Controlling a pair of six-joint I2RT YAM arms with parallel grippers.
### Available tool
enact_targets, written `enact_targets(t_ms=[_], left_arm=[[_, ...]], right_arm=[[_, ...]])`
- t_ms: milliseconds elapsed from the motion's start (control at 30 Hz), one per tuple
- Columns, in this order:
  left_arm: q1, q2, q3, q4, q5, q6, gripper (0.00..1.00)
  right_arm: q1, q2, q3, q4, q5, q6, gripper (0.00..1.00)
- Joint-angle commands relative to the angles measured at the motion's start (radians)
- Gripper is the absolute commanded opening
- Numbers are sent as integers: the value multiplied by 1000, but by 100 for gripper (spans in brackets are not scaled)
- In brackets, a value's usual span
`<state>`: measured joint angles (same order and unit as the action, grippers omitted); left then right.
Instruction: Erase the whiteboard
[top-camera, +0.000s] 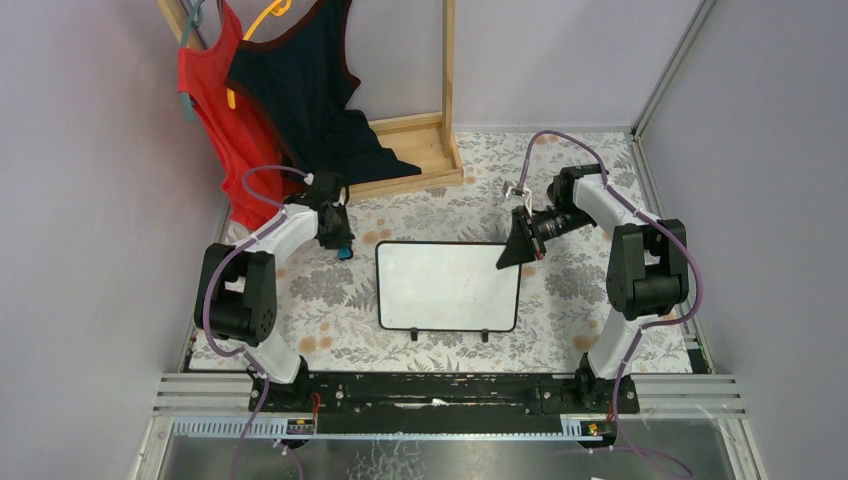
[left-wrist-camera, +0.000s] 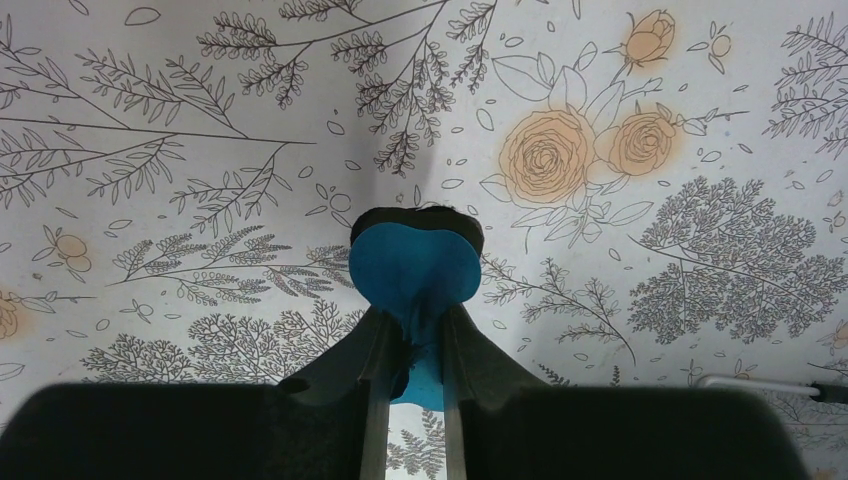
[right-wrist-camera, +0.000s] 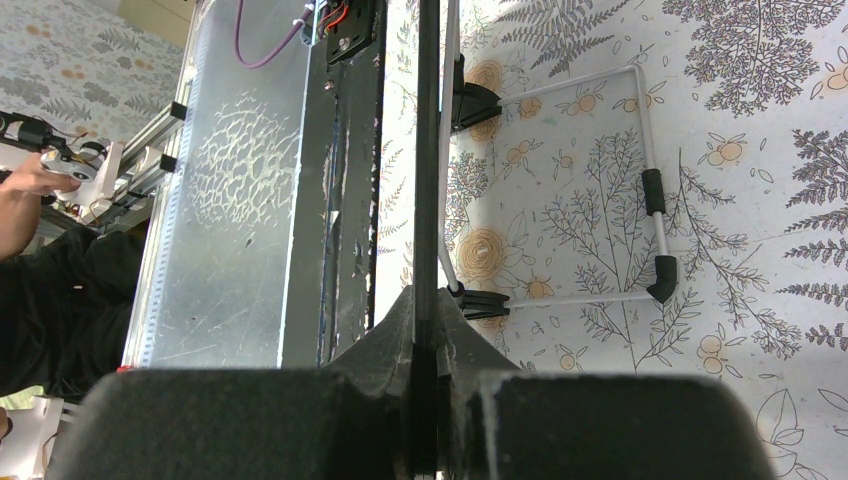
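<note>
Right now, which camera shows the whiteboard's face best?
Top external: the whole whiteboard face shows, blank. Right wrist sees it only edge-on, clamped in the right gripper. Left wrist shows mostly the flowered cloth, with the blue eraser in the middle; at most a sliver of board.

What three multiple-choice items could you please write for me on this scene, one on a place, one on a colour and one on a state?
1. Where is the eraser?
A. in a box
B. in the left gripper, over the flowered cloth
C. on a shelf

2. What colour is the leftmost hanging top?
A. green
B. red
C. yellow

3. What is the right gripper doing?
A. hanging open in the air
B. holding a marker
C. shut on the edge of the whiteboard

Answers:
1 B: the left wrist view shows the eraser pinched above the cloth.
2 B: the top view shows it red.
3 C: the right wrist view shows the board's edge clamped in the gripper.
</note>
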<state>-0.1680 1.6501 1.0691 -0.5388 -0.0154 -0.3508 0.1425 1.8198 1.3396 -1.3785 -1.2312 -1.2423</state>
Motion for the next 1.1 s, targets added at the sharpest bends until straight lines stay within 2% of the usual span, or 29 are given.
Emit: enact_targets(t_ms=[0, 433, 733, 1067], left_arm=[[5, 22, -10, 6, 26, 3, 15], [-18, 76, -24, 17, -5, -4, 17], [-45, 106, -23, 19, -20, -4, 29], [-48, 54, -22, 8, -55, -12, 45]], right_arm=[[14, -13, 5, -81, -19, 12, 0], [14, -9, 5, -81, -17, 11, 0], [13, -6, 5, -82, -18, 10, 0], [14, -2, 1, -81, -17, 9, 0]])
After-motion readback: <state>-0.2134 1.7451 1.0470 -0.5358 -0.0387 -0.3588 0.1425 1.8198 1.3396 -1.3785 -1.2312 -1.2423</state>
